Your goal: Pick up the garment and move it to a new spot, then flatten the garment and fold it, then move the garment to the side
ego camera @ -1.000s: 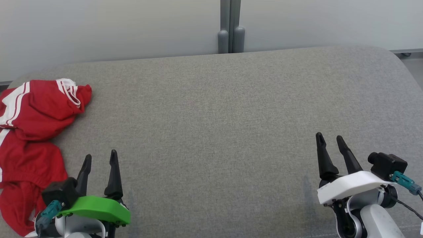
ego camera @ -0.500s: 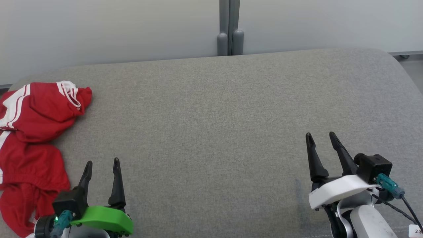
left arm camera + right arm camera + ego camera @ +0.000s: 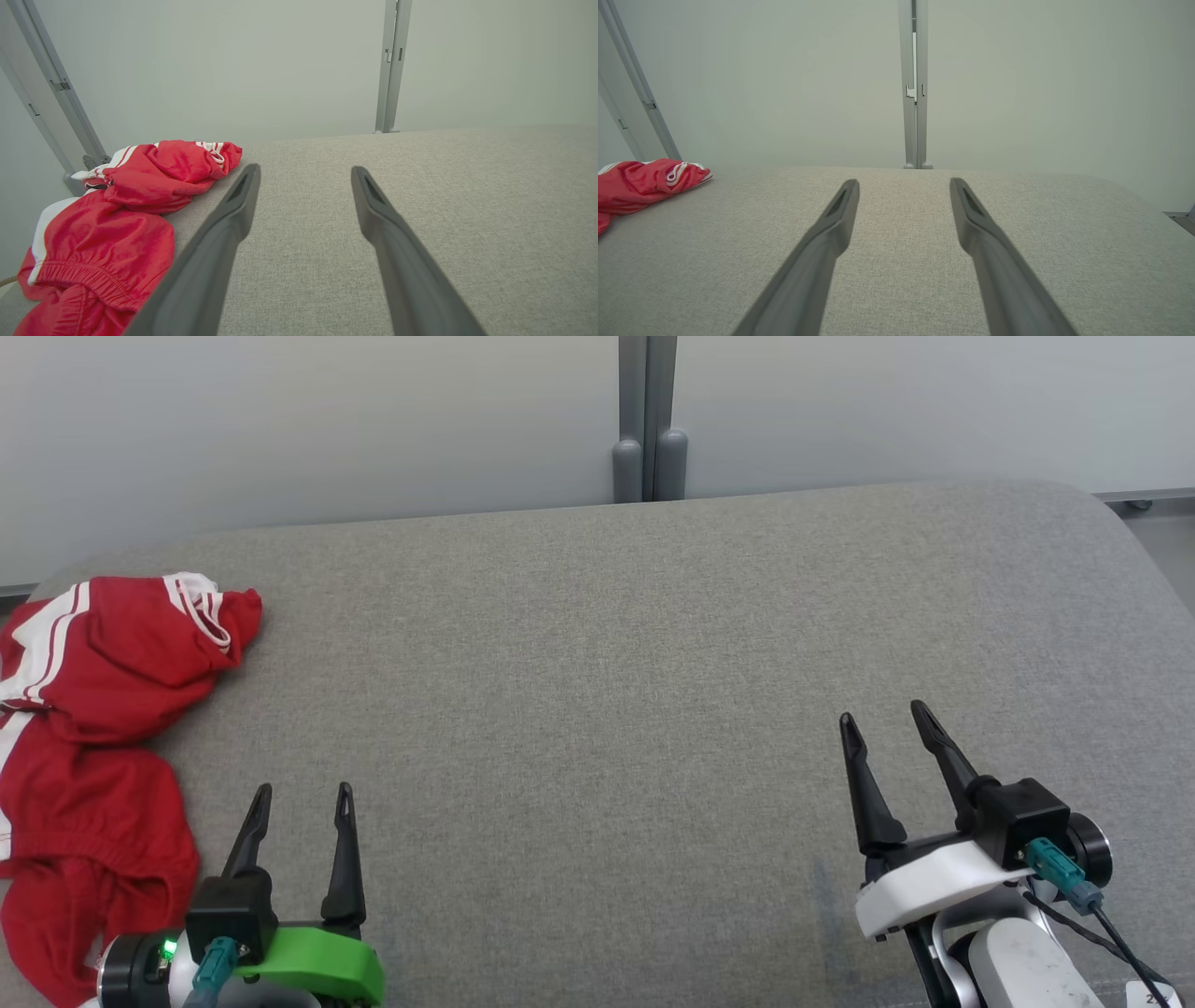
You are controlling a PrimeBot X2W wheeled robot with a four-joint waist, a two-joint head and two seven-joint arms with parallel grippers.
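- A broad bench [image 3: 597,644] covered in grey woven fabric, its far corners rounded, is seen across the head view.
- A crumpled red garment [image 3: 93,775] with white side stripes and a gathered elastic hem is laid directly on the bench at its left end, bunched in folds.

Left gripper [image 3: 303,791]: green-shelled wrist, lower left, fingers spread, nothing held. Right gripper [image 3: 881,720]: white-shelled wrist, lower right, fingers spread, nothing held.
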